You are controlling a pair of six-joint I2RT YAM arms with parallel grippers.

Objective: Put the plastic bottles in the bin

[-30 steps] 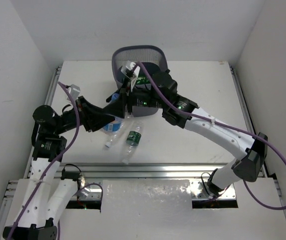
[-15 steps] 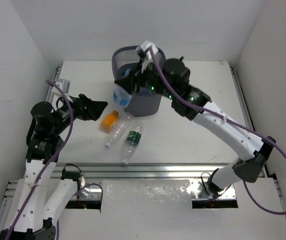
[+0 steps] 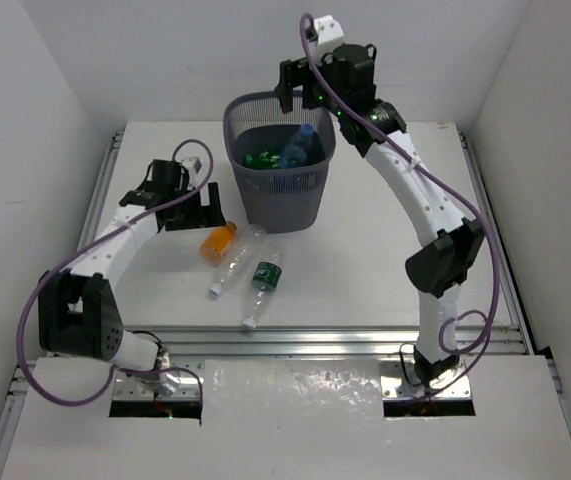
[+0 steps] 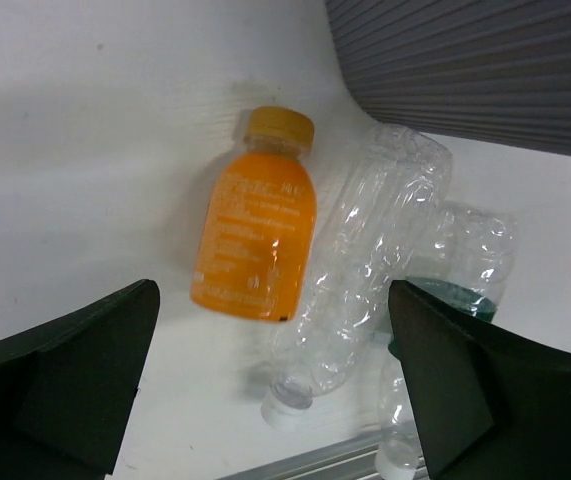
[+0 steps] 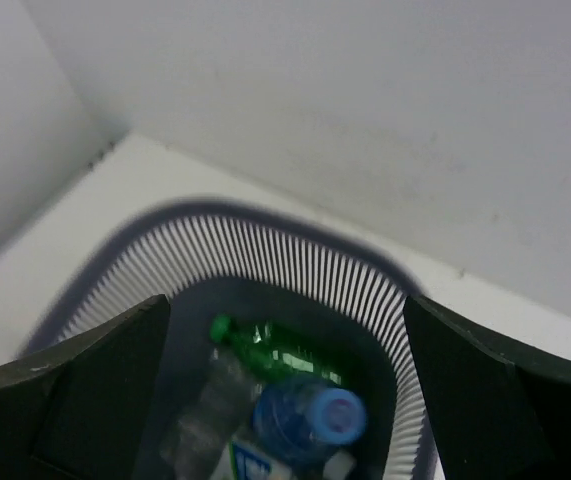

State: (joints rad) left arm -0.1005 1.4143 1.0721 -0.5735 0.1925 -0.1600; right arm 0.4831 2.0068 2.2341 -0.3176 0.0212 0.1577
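The dark mesh bin [image 3: 233,130] stands at the back centre and holds a green bottle [image 5: 275,350] and a clear bottle with a blue cap [image 5: 310,420]. My right gripper [image 3: 300,98] hangs open above the bin's far rim [image 5: 265,225] with nothing between its fingers [image 5: 505,400]. In front of the bin lie three bottles: an orange one [image 4: 258,235], a crushed clear one [image 4: 365,270] and a clear one with a green label [image 3: 263,280]. My left gripper [image 4: 275,390] hovers open over the orange and crushed bottles and holds nothing.
The bin's grey wall [image 4: 485,60] rises close to the right of the orange bottle. A metal rail [image 3: 345,335] runs along the table's near edge, just past the green-labelled bottle's cap. White walls close in the table on the left, back and right.
The right arm lifted a blue-capped bottle over the bin and opened; the bottle now lies inside. The left gripper opened, and the orange bottle lies on the table.
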